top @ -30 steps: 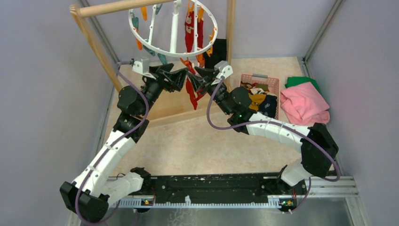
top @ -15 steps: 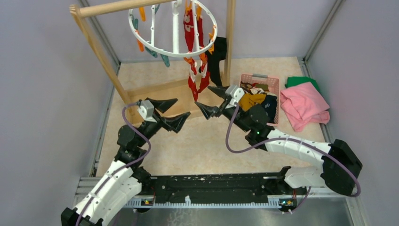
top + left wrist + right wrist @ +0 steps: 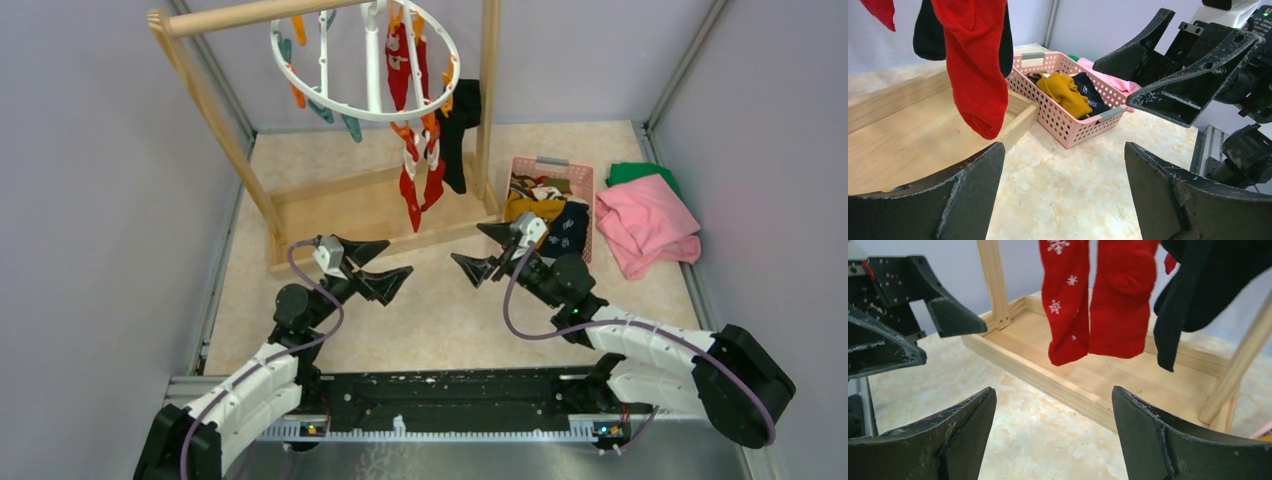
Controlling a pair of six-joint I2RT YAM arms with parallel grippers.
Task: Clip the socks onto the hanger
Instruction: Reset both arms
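Both arms pulled back near, left gripper (image 3: 398,257) and right gripper (image 3: 466,243) both spread apart and empty, red socks (image 3: 418,190) hanging clipped on far hanger (image 3: 370,117); best pinch the next sock's cuff from the pink basket (image 3: 548,165) on the right.

Overhead view looks down; wrist views low, inward, sharing socks (image 3: 975,75).
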